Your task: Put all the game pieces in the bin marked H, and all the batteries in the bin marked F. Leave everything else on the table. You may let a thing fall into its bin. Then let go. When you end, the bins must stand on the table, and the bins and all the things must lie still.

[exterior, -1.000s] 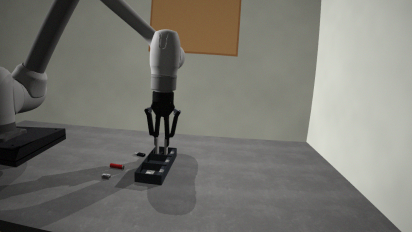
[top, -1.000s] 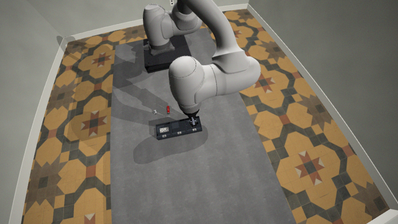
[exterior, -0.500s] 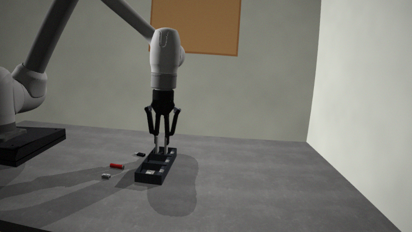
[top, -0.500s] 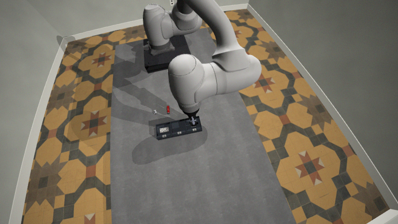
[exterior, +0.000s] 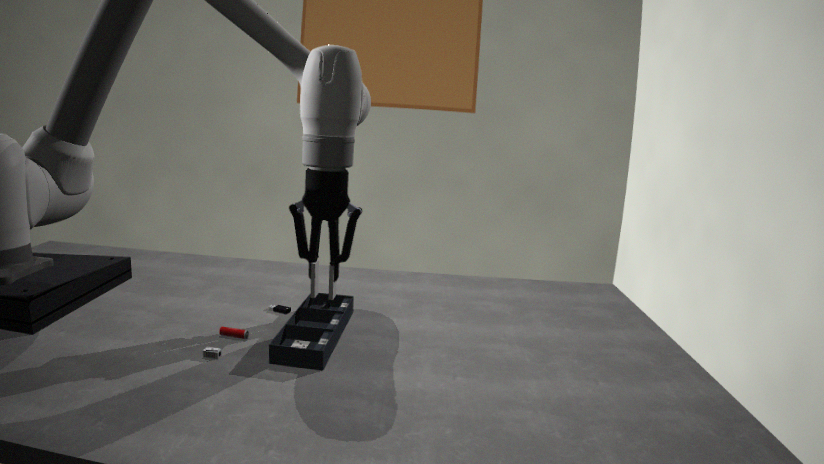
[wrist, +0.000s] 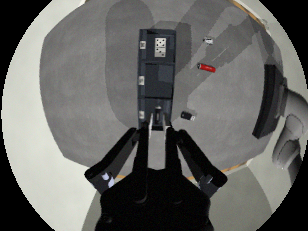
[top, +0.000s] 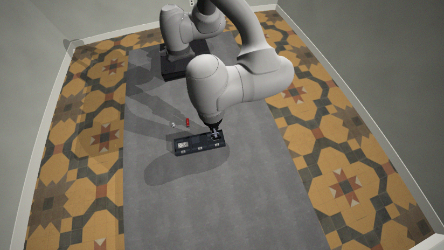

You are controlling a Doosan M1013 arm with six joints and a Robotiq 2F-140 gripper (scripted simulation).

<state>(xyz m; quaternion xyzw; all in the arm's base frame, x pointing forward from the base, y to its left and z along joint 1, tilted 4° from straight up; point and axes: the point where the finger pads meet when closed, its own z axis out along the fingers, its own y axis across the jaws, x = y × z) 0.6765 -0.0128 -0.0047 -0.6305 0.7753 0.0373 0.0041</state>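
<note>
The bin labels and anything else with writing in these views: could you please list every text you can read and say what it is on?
None can be read.
Bin row: three small pale label tags on its front wall, too small and blurred to read.
Pale pieces in the end bin: dark dots, not legible as numbers.
Red cylinder: no readable print.
Orange wall panel: blank.

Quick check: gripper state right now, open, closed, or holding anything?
Gripper: slightly open, nothing visible between its fingers, tips at the end compartment of the bin row.
</note>
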